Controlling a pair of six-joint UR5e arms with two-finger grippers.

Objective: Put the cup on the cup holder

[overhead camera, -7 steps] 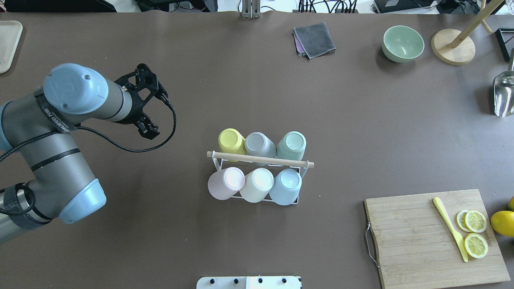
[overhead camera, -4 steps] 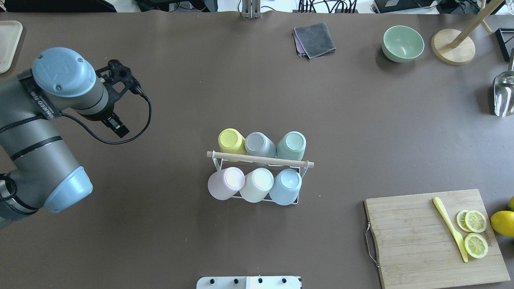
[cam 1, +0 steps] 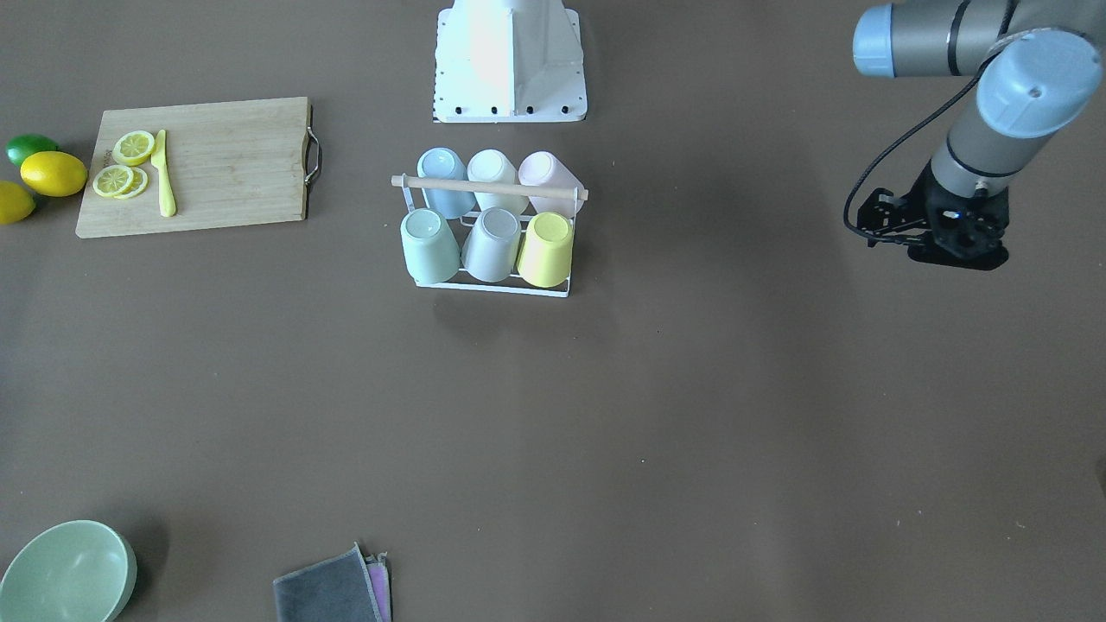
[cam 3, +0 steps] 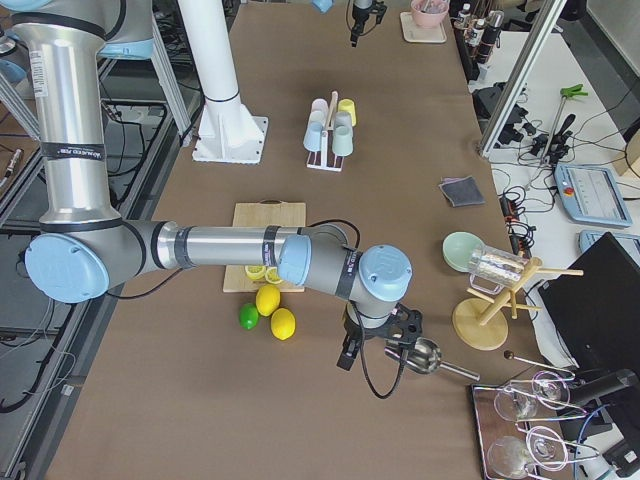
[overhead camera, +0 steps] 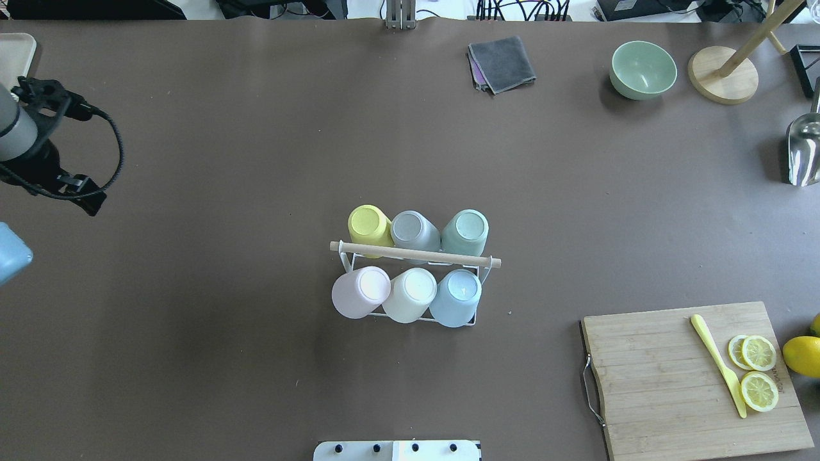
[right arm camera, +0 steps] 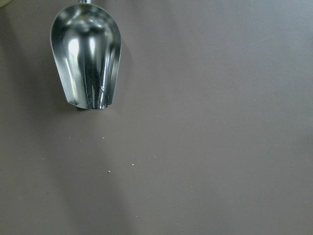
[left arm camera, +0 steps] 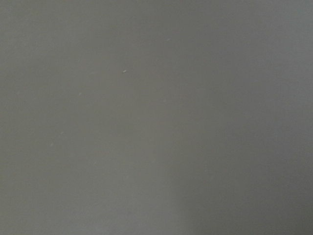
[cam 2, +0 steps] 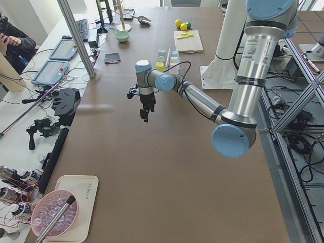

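Note:
The cup holder, a white wire rack with a wooden rod on top, stands mid-table; it also shows in the front-facing view. Several pastel cups sit upside down on its prongs, among them a yellow cup, a pink cup and a blue cup. My left gripper hangs far to the left of the rack, over bare table, fingers apart and empty; it also shows in the front-facing view. My right gripper shows only in the exterior right view, beside a metal scoop; I cannot tell whether it is open or shut.
A wooden cutting board with lemon slices and a yellow knife lies front right. A green bowl, grey cloth, wooden stand base and metal scoop are at the back right. A tray lies at the far left.
My left arm has swung left, away from the rack, and is now mostly out of the overhead view. The rack and cups have not moved.

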